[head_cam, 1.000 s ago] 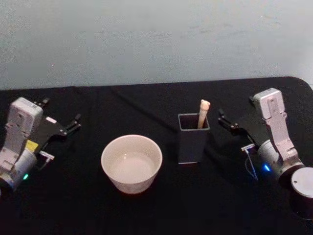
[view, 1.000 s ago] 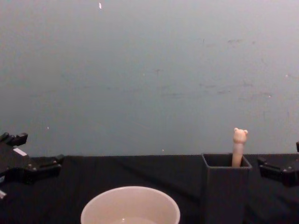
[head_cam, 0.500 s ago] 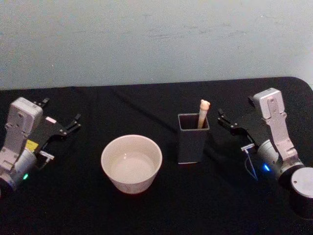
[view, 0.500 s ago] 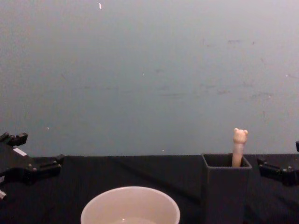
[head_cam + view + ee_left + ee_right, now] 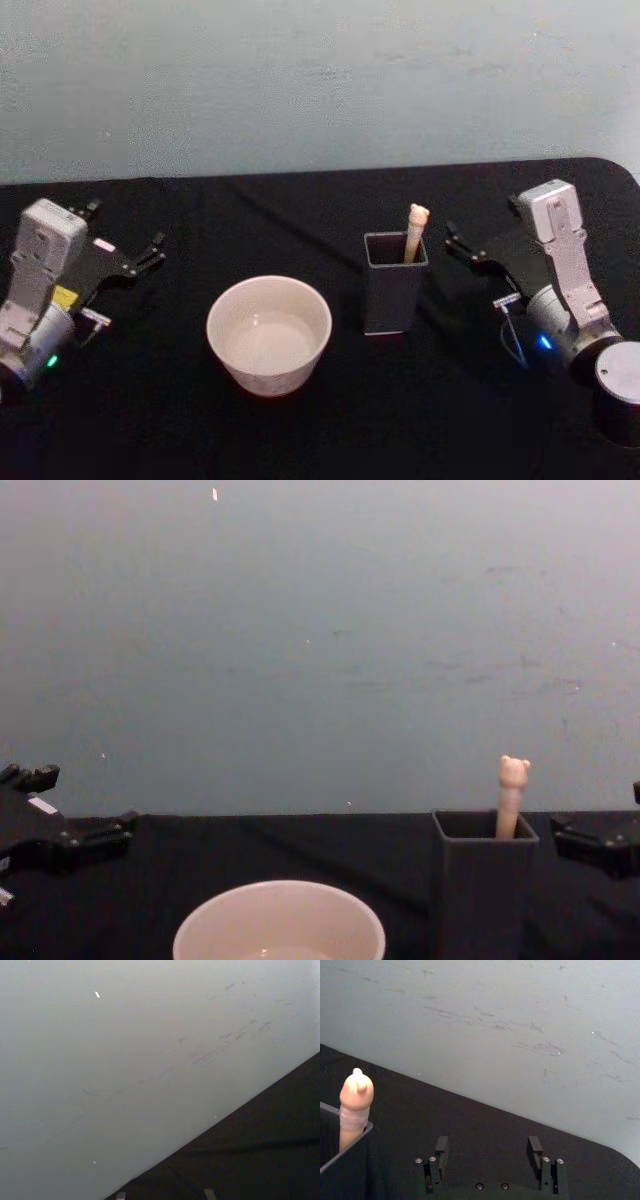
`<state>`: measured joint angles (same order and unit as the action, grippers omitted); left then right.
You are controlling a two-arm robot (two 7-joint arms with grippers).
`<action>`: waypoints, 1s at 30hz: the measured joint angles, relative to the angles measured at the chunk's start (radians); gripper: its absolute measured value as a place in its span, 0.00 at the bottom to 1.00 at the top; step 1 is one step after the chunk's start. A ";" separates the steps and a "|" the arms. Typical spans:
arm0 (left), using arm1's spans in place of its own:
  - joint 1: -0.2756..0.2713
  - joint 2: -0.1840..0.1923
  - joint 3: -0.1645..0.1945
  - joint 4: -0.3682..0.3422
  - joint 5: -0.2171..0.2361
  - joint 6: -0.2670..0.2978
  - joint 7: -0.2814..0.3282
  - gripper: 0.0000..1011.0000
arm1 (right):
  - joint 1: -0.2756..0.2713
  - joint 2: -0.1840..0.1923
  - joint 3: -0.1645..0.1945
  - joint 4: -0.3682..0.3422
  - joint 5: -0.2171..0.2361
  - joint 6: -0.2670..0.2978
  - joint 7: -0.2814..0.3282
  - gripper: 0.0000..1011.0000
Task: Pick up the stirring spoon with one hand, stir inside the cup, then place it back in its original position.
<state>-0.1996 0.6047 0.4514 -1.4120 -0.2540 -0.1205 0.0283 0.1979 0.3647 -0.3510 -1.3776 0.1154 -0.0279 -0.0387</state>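
Holder [image 5: 394, 285]: dark grey, square, upright on the black table [image 5: 300, 420]; we take it as our landmark.

Spoon [image 5: 415, 230]: stands in the holder, leaning at its far right corner, beige handle sticking out above the rim. From the head we see only a pale stub; from the chest the tiny bear head [image 5: 513, 771] reads clearly, and the right wrist camera shows the handle [image 5: 354, 1105] close, side on. The bowl is hidden inside the holder.

Cup [image 5: 268, 333]: cream-white, wide, left of the holder and a little nearer us, apart from it. The head view looks into it; the chest view shows just its rim [image 5: 280, 920].

Right gripper [image 5: 460, 245]: right of the holder, near it, fingers spread and holding nothing; its wrist view shows the two fingers [image 5: 441, 1146] well apart.

Left gripper [image 5: 125, 240]: far left of the holder, beyond the cup, fingers spread, empty.

Change since a second ago: the right gripper has barely shifted; spoon, cup, holder and left gripper lie as they did.
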 joint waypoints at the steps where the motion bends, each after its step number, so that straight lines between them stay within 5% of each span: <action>1: 0.000 0.000 0.000 0.000 0.000 0.000 0.000 0.99 | 0.000 0.000 0.000 0.000 0.000 0.000 0.000 0.99; 30: 0.000 0.000 0.000 0.000 0.000 0.000 0.000 0.99 | 0.000 0.000 0.000 0.000 0.000 0.000 0.000 0.99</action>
<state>-0.1996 0.6047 0.4514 -1.4120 -0.2539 -0.1205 0.0283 0.1979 0.3646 -0.3509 -1.3776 0.1154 -0.0278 -0.0387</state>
